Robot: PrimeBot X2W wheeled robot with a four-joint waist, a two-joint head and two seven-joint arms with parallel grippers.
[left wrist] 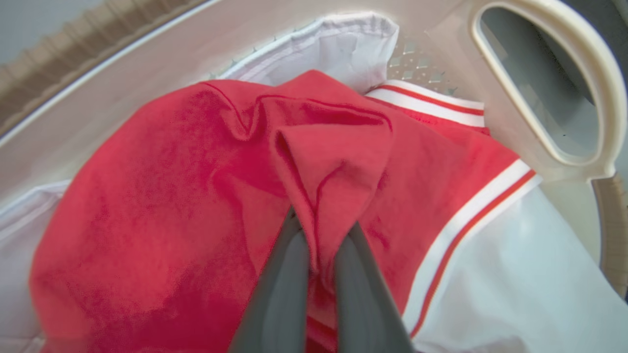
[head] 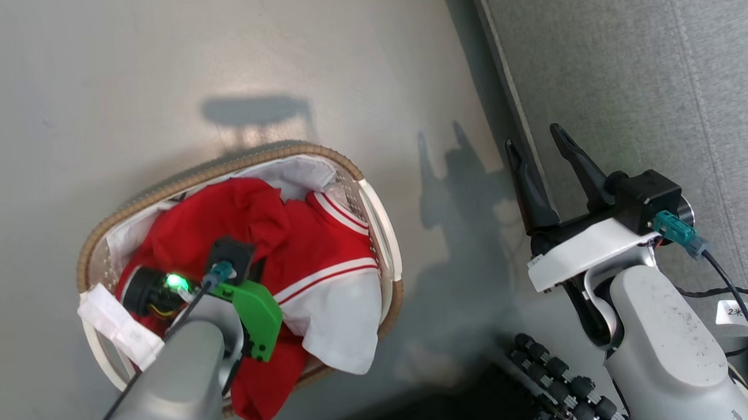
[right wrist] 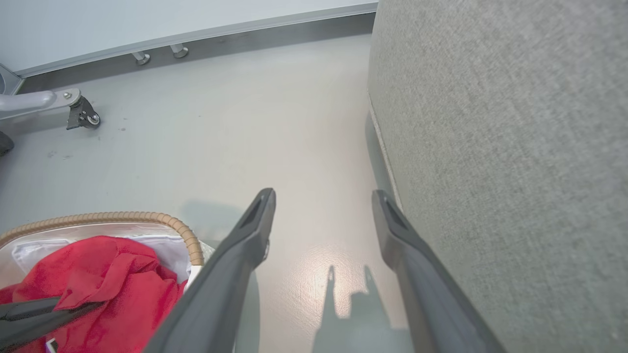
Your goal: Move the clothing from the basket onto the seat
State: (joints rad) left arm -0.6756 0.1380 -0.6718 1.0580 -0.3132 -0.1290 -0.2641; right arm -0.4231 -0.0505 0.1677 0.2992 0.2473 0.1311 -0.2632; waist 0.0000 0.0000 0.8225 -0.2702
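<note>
Two grippers: left gripper [left wrist: 321,226] is pinched tight on a raised fold of the red clothing [head: 287,239], which lies heaped in the basket [head: 252,157] over a white liner cloth [head: 300,173], with one white panel draped over the rim; right gripper [head: 533,137] is spread wide and empty above the floor [head: 153,74], just beside the grey woven seat [head: 626,66]. Floor is smooth, pale grey and glossy, with a dark baseboard [right wrist: 245,39] and a caster wheel [right wrist: 83,115] at the far side. White cable tag [head: 734,312] seems to read "2米".

We've got our left gripper [left wrist: 321,235] pinching a raised fold of the bright red soft garment with striped white trim [left wrist: 162,196]. It lies in the white perforated plastic basket [left wrist: 606,93], over a plain white cloth [left wrist: 343,44].
</note>
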